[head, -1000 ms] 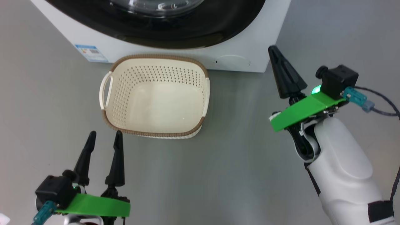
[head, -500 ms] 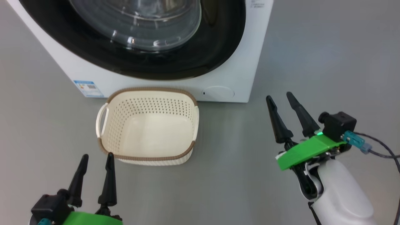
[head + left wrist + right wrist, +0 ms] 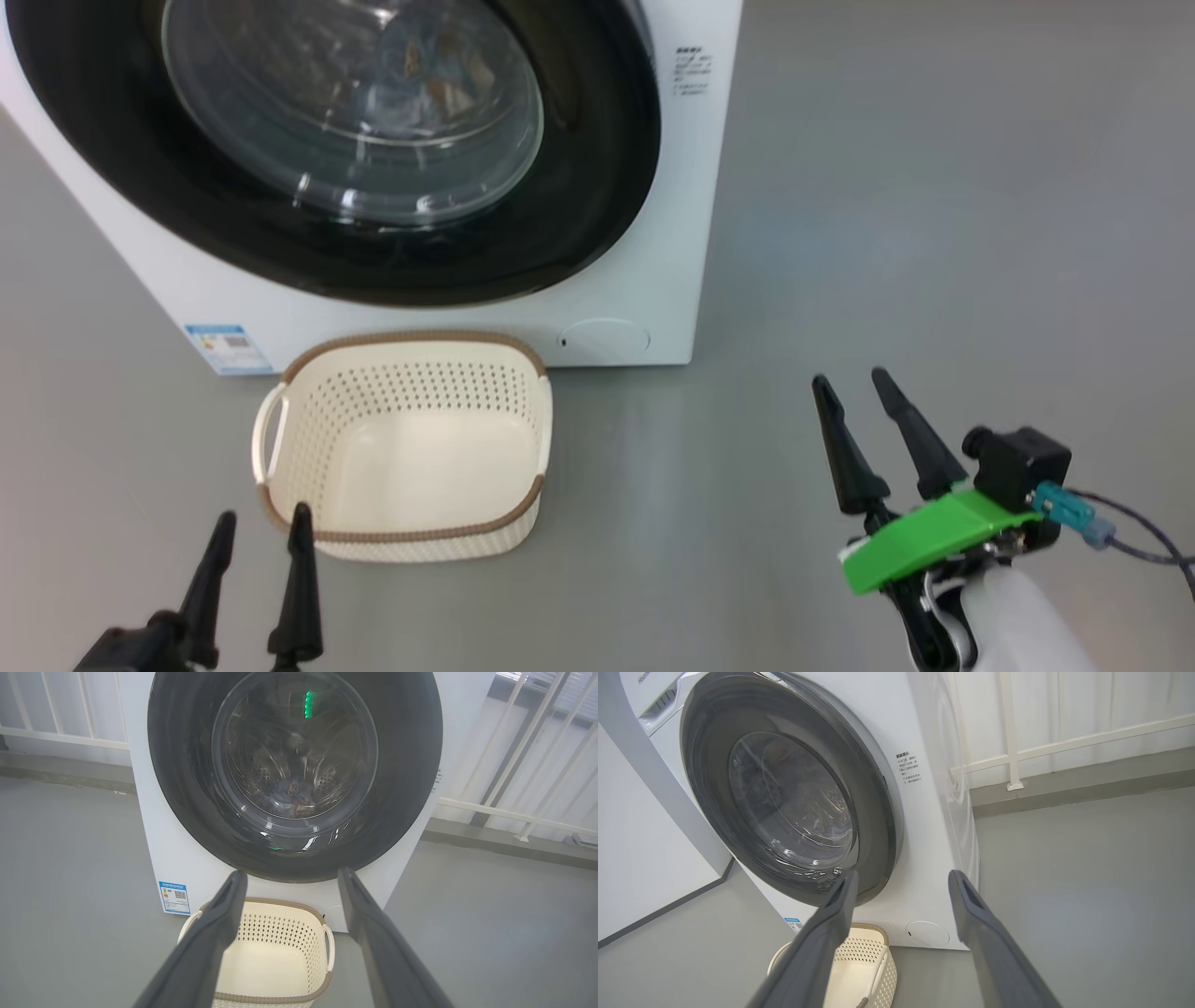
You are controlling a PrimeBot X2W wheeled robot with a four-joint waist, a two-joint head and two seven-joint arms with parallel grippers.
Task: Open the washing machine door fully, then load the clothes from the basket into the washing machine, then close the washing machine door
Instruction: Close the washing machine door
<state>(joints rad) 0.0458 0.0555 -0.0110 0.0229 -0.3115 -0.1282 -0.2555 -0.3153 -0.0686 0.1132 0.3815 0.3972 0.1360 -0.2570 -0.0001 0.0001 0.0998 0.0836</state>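
1. Standing shut, the washing machine door (image 3: pixel 579 187) lies flush against the white front of the washing machine (image 3: pixel 672 233). Its glossy black rim rings a bulging glass bowl (image 3: pixel 355 140).
2. Behind that glass, toward 12 o'clock in the head view, the clothes (image 3: pixel 420 56) show as a light-blue bundle with orange-brown marks. They lie low in the steel drum (image 3: pixel 261 772).
3. At 6 o'clock from the door, the basket (image 3: pixel 411 397) sits upright on the grey floor (image 3: pixel 887 233), just in front of the machine, with its bare cream bottom showing.
4. On the machine's lower front, a blue label sticker (image 3: pixel 229 347) sits at 10 o'clock from the basket. A round white cap (image 3: pixel 605 338) sits at 1 o'clock from it.
5. At 7 o'clock from the basket, the left claw (image 3: pixel 262 515) has its two dark fingers spread and pointing at the machine, tips near the basket's nearest corner.
6. At 4 o'clock from the basket and well apart from it, the right claw (image 3: pixel 850 378) hangs over the floor with its fingers likewise spread.
7. At 3 o'clock of the machine in the left wrist view, a white railing (image 3: pixel 514 765) runs behind it.
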